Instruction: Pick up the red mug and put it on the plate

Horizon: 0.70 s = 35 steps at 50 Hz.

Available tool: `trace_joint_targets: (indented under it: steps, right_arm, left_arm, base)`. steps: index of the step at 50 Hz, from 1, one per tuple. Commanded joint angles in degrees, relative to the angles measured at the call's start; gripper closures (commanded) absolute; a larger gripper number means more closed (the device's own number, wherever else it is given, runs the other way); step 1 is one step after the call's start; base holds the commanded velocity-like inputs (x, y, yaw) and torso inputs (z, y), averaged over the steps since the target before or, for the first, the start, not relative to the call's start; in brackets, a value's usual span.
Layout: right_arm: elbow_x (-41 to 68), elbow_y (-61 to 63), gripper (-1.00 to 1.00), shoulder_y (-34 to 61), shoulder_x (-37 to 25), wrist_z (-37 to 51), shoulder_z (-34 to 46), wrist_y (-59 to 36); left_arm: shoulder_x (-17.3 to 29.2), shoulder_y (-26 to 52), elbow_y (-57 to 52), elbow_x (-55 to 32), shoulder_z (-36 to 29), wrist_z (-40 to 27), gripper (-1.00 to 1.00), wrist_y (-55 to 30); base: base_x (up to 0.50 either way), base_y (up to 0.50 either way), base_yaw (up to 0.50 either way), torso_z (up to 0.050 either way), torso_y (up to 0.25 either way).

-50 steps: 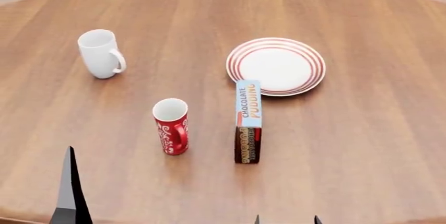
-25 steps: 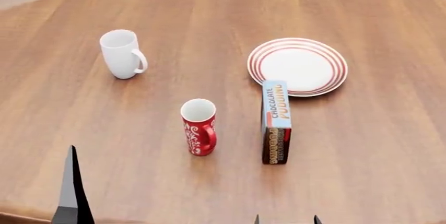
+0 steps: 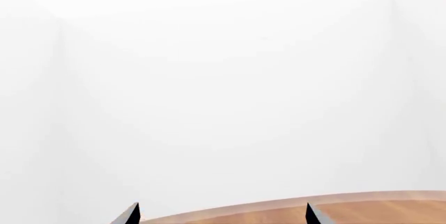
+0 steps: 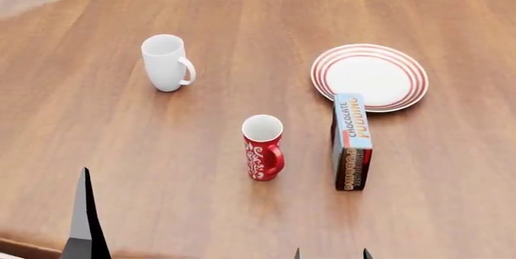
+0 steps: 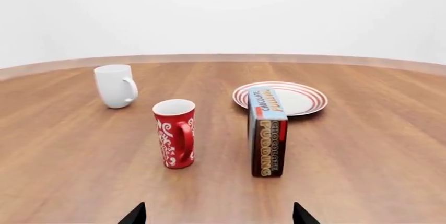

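**Red mug free on all sides**

Your red mug (image 4: pixel 264 147) stands upright mid-table, apart from the pudding box (image 4: pixel 351 142) in front of the plate (image 4: pixel 370 76). Two mugs, one white (image 4: pixel 167 63). Both grippers spread, holding nothing: right gripper (image 5: pixel 218 214), left gripper (image 3: pixel 223 213).

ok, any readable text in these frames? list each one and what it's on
"CHOCOLATE PUDDING": top face of the pudding box, seen from the head view.
"PUDDING": front end of the same box in the right wrist view, with "CHOCOLATE" along its right edge.
Small print on the box's dark brown side: too small to read.
The red mug: white swirls only, no letters.
The white mug and the plate: no text.
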State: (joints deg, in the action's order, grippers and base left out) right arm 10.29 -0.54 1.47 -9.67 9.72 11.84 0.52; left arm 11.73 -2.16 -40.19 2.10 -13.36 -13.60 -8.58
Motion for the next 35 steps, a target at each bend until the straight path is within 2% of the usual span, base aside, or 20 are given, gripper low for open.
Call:
trace_joint_targets:
  steps: [1,24,35]
  right_arm:
    - [0.37,-0.16,-1.00,0.18,-0.34,0.28,0.35,0.08]
    - [0.83,-0.02,-1.00,0.15,-0.81,1.24,1.04,0.01]
    - [1.59,0.43,-1.00,-0.16,-1.09,1.22,1.21,0.59]
  left_arm:
    - [0.29,0.31,-0.07,-0.14,-0.40,-0.44,-1.00,-0.41]
    - [1.01,0.48,0.17,-0.46,-1.01,-1.30,-1.00,-0.27]
    - [1.04,1.20,0.06,-0.47,-1.57,-1.65,-1.00,-1.11]
  base:
    - [0.00,0.18,0.00,0.000,0.000]
    - [0.00,0.18,0.00,0.000,0.000]
    - [0.00,0.00,0.00,0.000,0.000]
